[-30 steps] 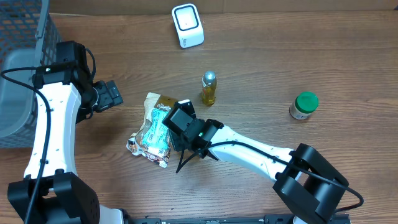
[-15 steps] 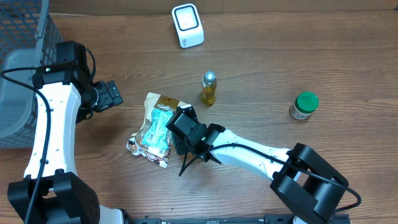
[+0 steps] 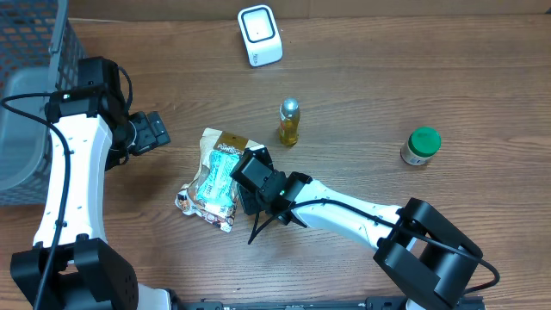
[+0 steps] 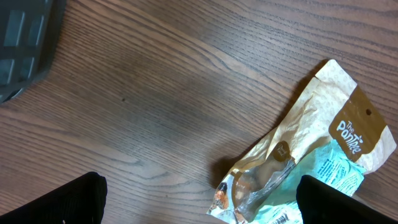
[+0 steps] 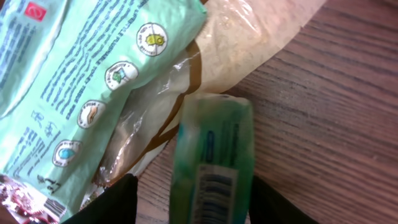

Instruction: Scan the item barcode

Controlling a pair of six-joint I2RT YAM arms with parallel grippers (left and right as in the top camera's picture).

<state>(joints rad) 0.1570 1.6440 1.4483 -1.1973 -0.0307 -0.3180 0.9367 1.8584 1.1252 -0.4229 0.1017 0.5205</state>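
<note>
A green pack (image 5: pixel 214 158) with a barcode label lies between the fingers of my right gripper (image 5: pixel 193 202). Its right finger is against the pack; a strip of table shows between its left finger and the pack, so the jaws stand open around it. From overhead, the right gripper (image 3: pixel 251 182) is at the right edge of a mint and tan snack bag (image 3: pixel 215 172), and the pack is hidden there. The white scanner (image 3: pixel 259 35) stands at the far edge. My left gripper (image 3: pixel 153 133) is open, left of the bag (image 4: pixel 323 143), with nothing in it.
A small yellow bottle (image 3: pixel 289 121) stands behind the right gripper. A green-lidded jar (image 3: pixel 420 145) is at the right. A grey basket (image 3: pixel 26 95) fills the far left edge, beside the left arm.
The right gripper shifted slightly toward the near edge and its jaws narrowed around the green pack. The left arm has not moved.
</note>
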